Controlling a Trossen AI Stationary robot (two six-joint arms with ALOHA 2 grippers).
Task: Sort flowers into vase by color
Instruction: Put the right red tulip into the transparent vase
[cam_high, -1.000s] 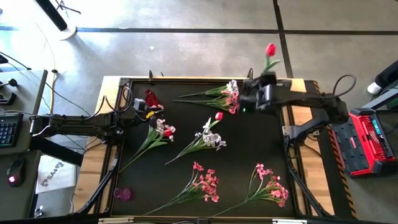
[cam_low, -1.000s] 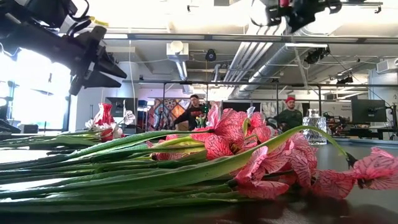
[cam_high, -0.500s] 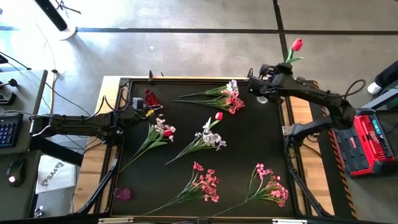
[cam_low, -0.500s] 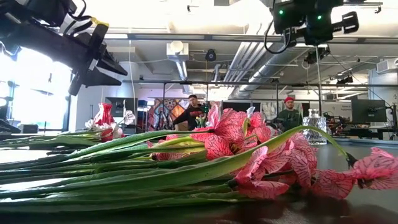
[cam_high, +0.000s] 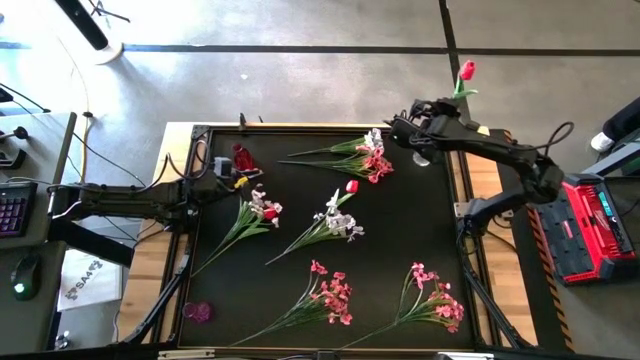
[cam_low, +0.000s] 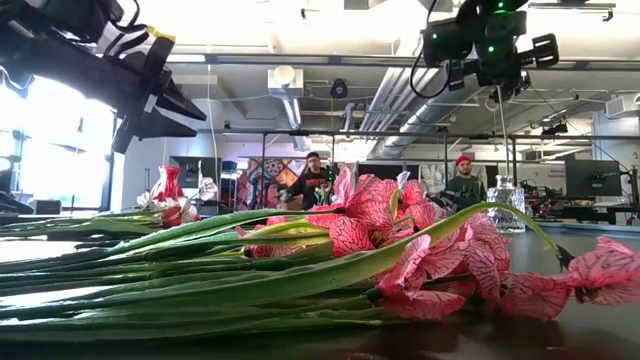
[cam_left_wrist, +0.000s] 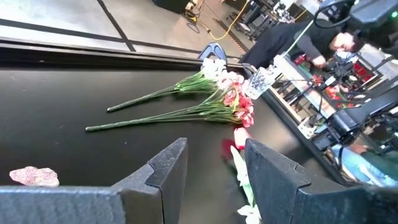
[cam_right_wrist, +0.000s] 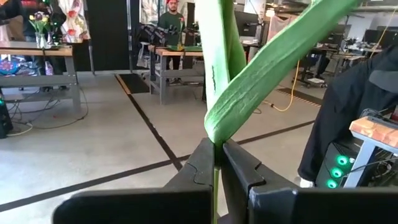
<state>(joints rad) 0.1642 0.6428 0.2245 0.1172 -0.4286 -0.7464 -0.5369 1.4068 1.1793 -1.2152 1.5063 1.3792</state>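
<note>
Above the far right corner of the tabletop (cam_high: 200, 135), right gripper (cam_right_wrist: 218, 163) clamped on the green stem of a red tulip (cam_high: 466, 70) — bloom up, carried off the mat a second ago and now drawn slightly back from its farthest swing, toward the clear glass vase (cam_left_wrist: 261, 79) at that corner. Likely the lowering of the stem next. Over the far-left mat, left gripper (cam_left_wrist: 214, 163) hovering with fingers (cam_left_wrist: 166, 165) apart and empty — white sprays (cam_high: 335, 222) and pink sprays (cam_high: 330, 292) lying unsorted.

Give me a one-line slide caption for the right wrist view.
Right gripper clamped on a red tulip's green stem, leaf crossing it, lab floor and benches beyond.
</note>
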